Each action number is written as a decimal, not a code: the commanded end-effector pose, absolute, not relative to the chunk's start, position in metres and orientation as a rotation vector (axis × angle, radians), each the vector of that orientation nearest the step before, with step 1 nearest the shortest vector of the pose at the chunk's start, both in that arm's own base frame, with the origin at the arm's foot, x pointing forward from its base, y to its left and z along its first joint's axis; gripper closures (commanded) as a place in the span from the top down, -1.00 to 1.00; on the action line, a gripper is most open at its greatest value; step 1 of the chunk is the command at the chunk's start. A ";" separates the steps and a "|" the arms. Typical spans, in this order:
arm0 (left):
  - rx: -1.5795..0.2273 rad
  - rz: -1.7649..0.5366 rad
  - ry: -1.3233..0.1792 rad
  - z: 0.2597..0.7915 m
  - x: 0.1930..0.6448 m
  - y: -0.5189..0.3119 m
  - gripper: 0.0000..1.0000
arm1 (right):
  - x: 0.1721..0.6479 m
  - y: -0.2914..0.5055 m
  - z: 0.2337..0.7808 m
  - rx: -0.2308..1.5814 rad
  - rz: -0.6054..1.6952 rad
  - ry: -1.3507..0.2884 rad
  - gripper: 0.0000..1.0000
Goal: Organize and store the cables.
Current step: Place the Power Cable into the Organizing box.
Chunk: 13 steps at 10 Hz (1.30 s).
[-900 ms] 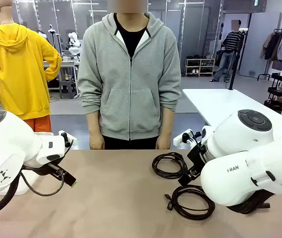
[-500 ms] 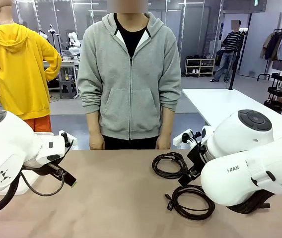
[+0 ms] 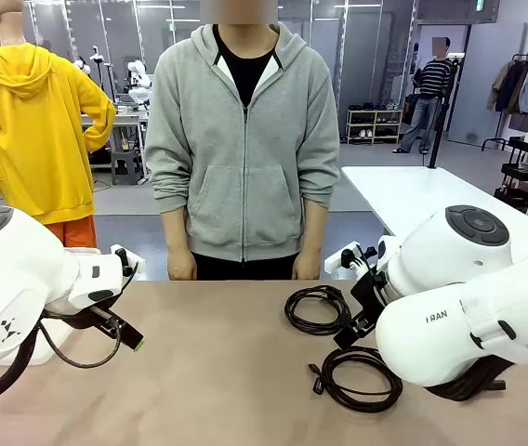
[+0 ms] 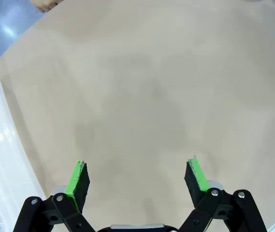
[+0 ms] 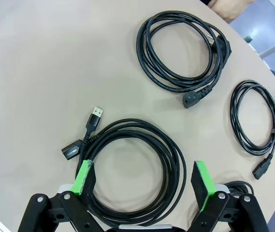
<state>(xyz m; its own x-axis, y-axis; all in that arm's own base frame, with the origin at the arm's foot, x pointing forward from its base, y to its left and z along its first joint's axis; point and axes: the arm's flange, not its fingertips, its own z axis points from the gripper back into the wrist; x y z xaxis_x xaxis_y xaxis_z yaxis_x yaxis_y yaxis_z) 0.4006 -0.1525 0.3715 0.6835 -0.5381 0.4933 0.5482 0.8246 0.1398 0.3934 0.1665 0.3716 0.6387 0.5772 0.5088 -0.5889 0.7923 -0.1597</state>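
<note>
A wide tan surface [image 3: 217, 372] with a straight edge stands in an open workshop room. A person in a grey zip-up hoodie [image 3: 243, 149] stands at its far side, arms hanging, both hands just behind the edge.

The cables lie on the robot's right half of the surface, each a thin black cord wound in a flat round coil. Nearest the robot is a black USB cord coil [image 5: 132, 169]. Its metal plug and its socket end stick out next to each other on one side. In the front view this USB cord coil [image 3: 357, 376] is partly hidden behind the white right arm [image 3: 468, 316]. Farther toward the person lies a black power cord coil [image 5: 181, 53] with a moulded plug, and the front view shows the power cord coil [image 3: 317, 309] too. Off to one side, apart from both, is a smaller black cord coil bound by a tie [image 5: 253, 123], with a round plug at one end. None of these three coils touch; a fourth is partly hidden behind the right jaws.

The right jaws are spread wide above the USB cord coil, their green pads [image 5: 84, 176] straddling its near part with nothing pinched. The pads do not touch the cord. The left jaws, also spread wide, show green pads [image 4: 78, 176] over a bare part of the surface, well apart from the cables, and hold nothing.
</note>
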 end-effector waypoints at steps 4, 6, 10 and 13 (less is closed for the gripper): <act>-0.163 -0.655 -0.504 0.462 0.391 -0.111 1.00 | 0.396 0.121 0.438 0.073 0.747 -0.551 1.00; -0.281 -0.726 -0.440 0.499 0.376 -0.070 1.00 | 0.395 0.079 0.468 0.168 0.746 -0.511 1.00; -0.304 -0.774 -0.595 0.527 0.307 0.001 1.00 | 0.337 -0.009 0.500 0.233 0.818 -0.604 1.00; -0.289 -0.761 -0.627 0.521 0.283 0.056 1.00 | 0.306 -0.061 0.501 0.322 0.786 -0.633 1.00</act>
<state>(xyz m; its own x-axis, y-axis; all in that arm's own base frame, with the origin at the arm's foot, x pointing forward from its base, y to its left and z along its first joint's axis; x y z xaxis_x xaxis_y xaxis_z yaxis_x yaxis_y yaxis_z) 0.3103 0.0497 0.5578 0.5657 -0.5369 0.6259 0.6965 0.7174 -0.0142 0.3319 -0.0546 0.5270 0.5438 0.5649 0.6206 -0.7263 0.6873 0.0108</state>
